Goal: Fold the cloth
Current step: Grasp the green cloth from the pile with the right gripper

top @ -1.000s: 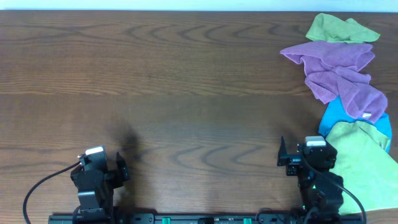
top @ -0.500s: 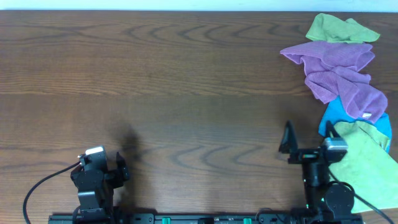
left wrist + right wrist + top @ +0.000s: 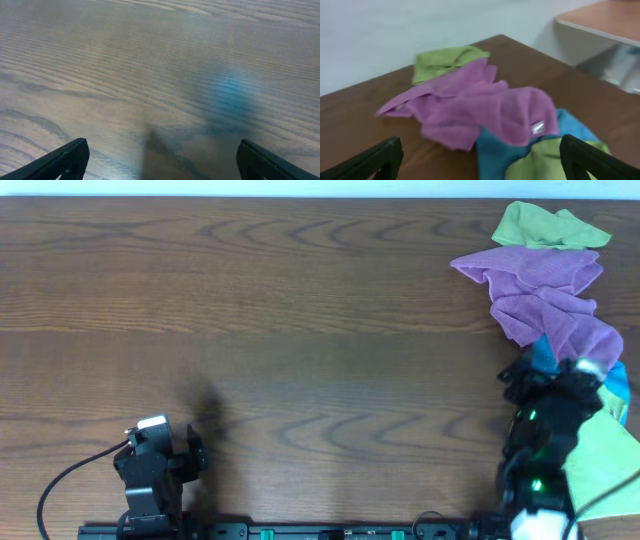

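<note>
Crumpled cloths lie in a pile at the table's right edge: a purple cloth (image 3: 545,295) on top, a blue cloth (image 3: 543,352) under it, a green cloth (image 3: 600,455) at the front and another green cloth (image 3: 545,225) at the back. My right gripper (image 3: 540,380) is open over the blue and front green cloths. In the right wrist view the purple cloth (image 3: 475,107), blue cloth (image 3: 495,155) and green cloth (image 3: 540,165) lie between the open fingers (image 3: 480,170). My left gripper (image 3: 190,450) is open and empty over bare wood (image 3: 160,160) at the front left.
The brown wooden table (image 3: 300,330) stretches left of the pile. A black cable (image 3: 70,475) loops beside the left arm's base. In the right wrist view another table (image 3: 605,20) stands beyond the far edge.
My right arm has swung to the right and forward, from pointing left near the front edge to reaching over the cloth pile. The left arm has not moved.
</note>
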Available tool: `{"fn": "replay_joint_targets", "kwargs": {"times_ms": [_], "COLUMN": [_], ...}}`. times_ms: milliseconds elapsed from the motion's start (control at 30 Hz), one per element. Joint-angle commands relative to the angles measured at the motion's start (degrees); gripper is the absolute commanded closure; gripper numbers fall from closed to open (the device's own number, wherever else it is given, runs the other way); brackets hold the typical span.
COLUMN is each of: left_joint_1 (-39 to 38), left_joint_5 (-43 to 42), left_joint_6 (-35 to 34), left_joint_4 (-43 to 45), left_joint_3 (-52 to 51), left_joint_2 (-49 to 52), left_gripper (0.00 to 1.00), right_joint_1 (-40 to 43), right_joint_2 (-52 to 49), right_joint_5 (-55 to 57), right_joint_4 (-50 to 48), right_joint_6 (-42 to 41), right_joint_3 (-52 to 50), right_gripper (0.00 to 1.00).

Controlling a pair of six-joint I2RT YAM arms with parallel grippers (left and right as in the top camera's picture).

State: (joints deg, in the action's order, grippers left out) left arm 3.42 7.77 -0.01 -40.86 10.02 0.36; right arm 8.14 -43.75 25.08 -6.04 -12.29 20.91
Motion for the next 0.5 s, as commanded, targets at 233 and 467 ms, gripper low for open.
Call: {"fn": "replay_joint_targets", "kwargs": {"times_ms": [233, 467], "left_joint_1": [-0.2, -0.2], "left_joint_5": [0.5, 0.5], "left_joint_6": [-0.2, -0.2], "left_joint_4": [-0.5, -0.5], "left_joint_3": [-0.6, -0.6], "left_joint_2": [-0.1, -0.1], "left_gripper": [0.05, 0.05], "right_joint_1": [9.2, 15.4], "right_joint_2": [-22.6, -27.0], "right_joint_5": [0.8, -0.7], "right_joint_4": [21.8, 31.5], "right_joint_6": [-11.9, -15.1], "right_joint_3": [16.2, 17.6], "right_gripper": [0.01, 0.01]}}
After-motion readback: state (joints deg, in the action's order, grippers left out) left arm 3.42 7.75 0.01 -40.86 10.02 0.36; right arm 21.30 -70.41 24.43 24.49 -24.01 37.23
